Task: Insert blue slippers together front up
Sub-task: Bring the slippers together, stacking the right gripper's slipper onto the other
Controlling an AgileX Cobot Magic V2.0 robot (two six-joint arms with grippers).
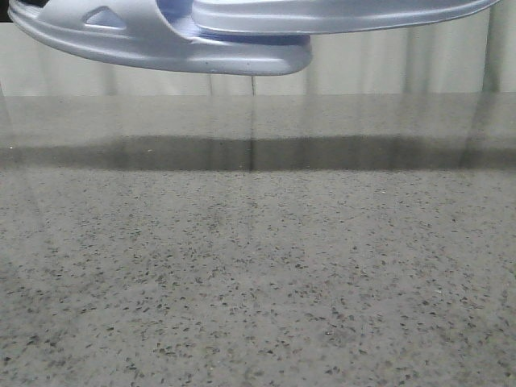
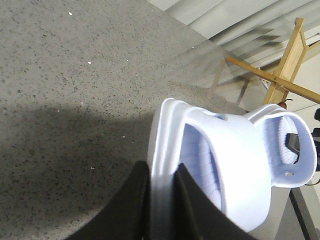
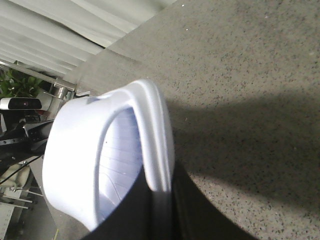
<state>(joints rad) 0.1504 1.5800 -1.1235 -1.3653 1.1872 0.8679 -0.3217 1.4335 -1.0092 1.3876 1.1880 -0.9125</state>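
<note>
While both slippers hang high above the speckled grey desk [image 1: 258,274], we hold one in each gripper. Our left gripper [image 2: 161,200] has its jaws clenched on the edge of the left slipper [image 2: 235,160]; our right gripper [image 3: 160,210] grasps the right slipper [image 3: 75,155]. Their ends overlap above the desk's far side.

This looks like a robotics lab or test room rather than a home. A wide grey speckled stone-look table [image 1: 258,282] fills most of every view, backed by pale pleated curtains [image 1: 387,68] across the top of the front view. At the left edge of the right wrist view sit a small white camera [image 3: 20,103], dark cables and a green plant [image 3: 12,85]; a bare wooden frame [image 2: 280,75] stands at the upper right of the left wrist view.
</note>
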